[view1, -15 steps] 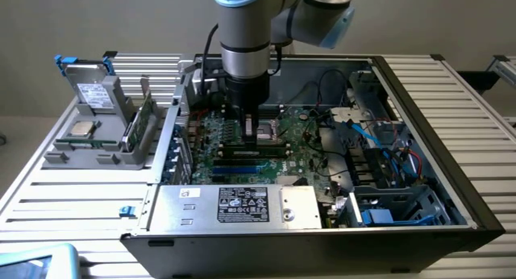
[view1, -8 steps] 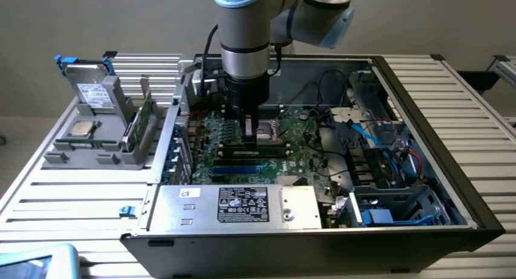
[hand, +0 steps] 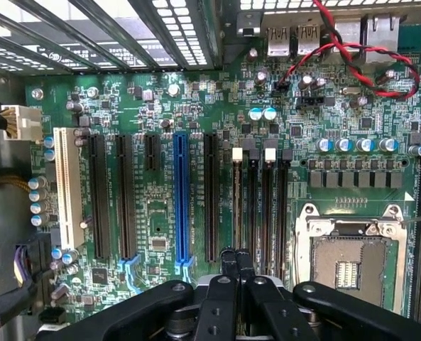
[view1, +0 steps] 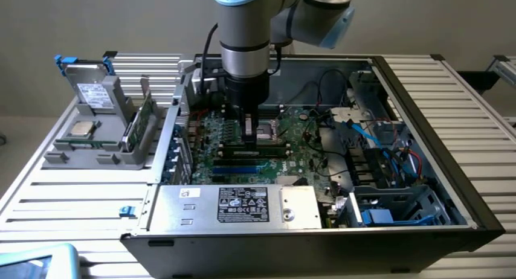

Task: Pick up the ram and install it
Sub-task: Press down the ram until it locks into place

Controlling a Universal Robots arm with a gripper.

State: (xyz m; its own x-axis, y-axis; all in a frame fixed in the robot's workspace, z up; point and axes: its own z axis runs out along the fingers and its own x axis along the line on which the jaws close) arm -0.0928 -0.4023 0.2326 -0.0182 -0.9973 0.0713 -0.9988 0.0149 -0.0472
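At the centre of the exterior frame, the gripper (view1: 250, 129), fingers pressed together and empty, presses on the ram (view1: 256, 149) seated in its motherboard (view1: 300, 147) slot; installation looks nearly done.

Thin green ram (view1: 255, 148), seated edge-up

The arm (view1: 244, 43) hides part of the motherboard (view1: 303, 131); its top is cropped.

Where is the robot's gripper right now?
The gripper is down inside the computer case, near the middle in the exterior view, over the green motherboard. The wrist view puts it at the black memory slots, beside the processor socket.
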